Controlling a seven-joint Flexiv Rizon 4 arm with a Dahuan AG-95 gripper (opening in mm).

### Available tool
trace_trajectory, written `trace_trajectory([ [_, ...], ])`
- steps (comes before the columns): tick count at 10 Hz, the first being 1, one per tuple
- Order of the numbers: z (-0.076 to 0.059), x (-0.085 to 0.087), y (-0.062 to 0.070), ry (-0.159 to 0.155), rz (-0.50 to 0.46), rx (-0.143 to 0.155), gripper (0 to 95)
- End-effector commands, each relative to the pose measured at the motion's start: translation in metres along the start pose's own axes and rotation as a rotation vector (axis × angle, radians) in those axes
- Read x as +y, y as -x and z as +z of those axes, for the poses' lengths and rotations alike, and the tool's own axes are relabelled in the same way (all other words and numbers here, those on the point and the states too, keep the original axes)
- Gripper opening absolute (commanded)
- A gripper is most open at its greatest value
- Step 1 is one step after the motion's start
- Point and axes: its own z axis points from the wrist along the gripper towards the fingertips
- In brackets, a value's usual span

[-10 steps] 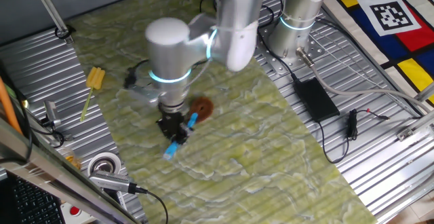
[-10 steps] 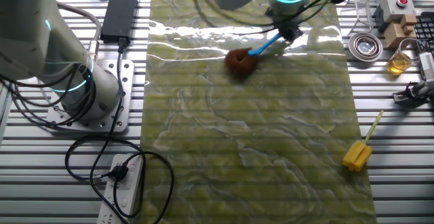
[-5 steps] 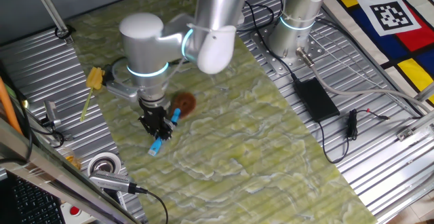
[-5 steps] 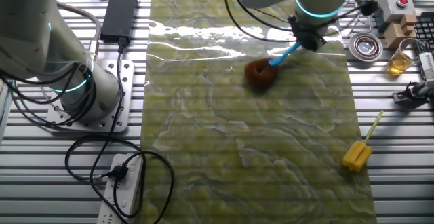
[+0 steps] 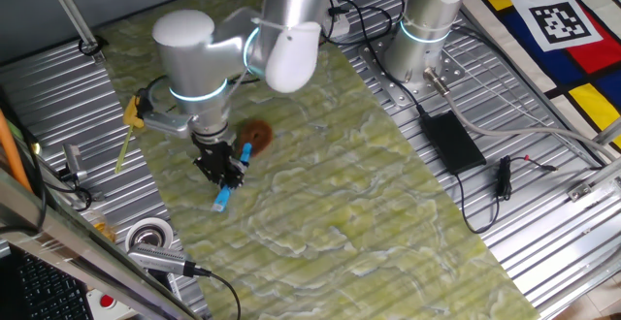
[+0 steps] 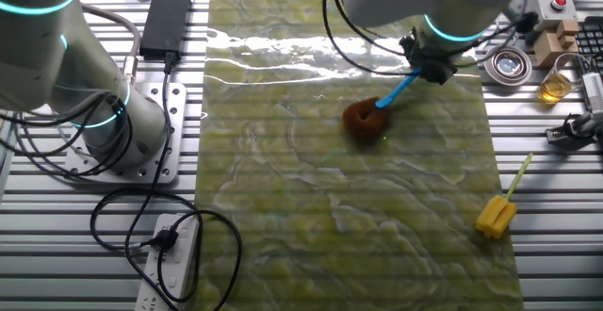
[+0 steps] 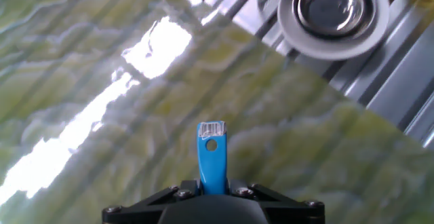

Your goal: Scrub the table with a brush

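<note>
The brush has a light-blue handle and a round reddish-brown tuft that rests on the pale green marbled table. My gripper is shut on the blue handle, whose free end sticks out below the fingers. In the other fixed view the tuft of the brush presses on the table and my gripper holds the handle up and to the right of it. In the hand view the handle end of the brush juts out between the jaws over the table; the bristles are hidden.
A yellow brush lies at the table's left edge, also in the other fixed view. A round metal dish sits on the ribbed grey metal close by. A black power brick and cables lie on the right.
My gripper has dragged the brush across the table, leftward in one fixed view and rightward and a little toward the camera in the other. It has stayed shut on the handle throughout.
</note>
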Motion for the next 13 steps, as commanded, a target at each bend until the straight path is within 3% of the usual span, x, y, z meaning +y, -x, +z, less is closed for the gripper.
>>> trace_trajectory([
  [1, 0.002, 0.010, -0.005, 0.007, 0.043, 0.022, 0.0],
  [3, 0.000, 0.022, -0.002, -0.010, 0.058, 0.084, 0.0],
  [5, 0.004, 0.027, -0.001, -0.038, 0.054, 0.111, 0.0],
  [7, 0.012, 0.038, 0.005, -0.067, 0.123, 0.150, 0.0],
  [8, 0.013, 0.042, 0.008, -0.066, 0.142, 0.162, 19.0],
  [10, 0.009, 0.046, 0.014, -0.054, 0.232, 0.171, 19.0],
  [12, 0.006, 0.049, 0.022, -0.057, 0.229, 0.192, 19.0],
  [13, 0.004, 0.050, 0.024, -0.055, 0.222, 0.203, 38.0],
])
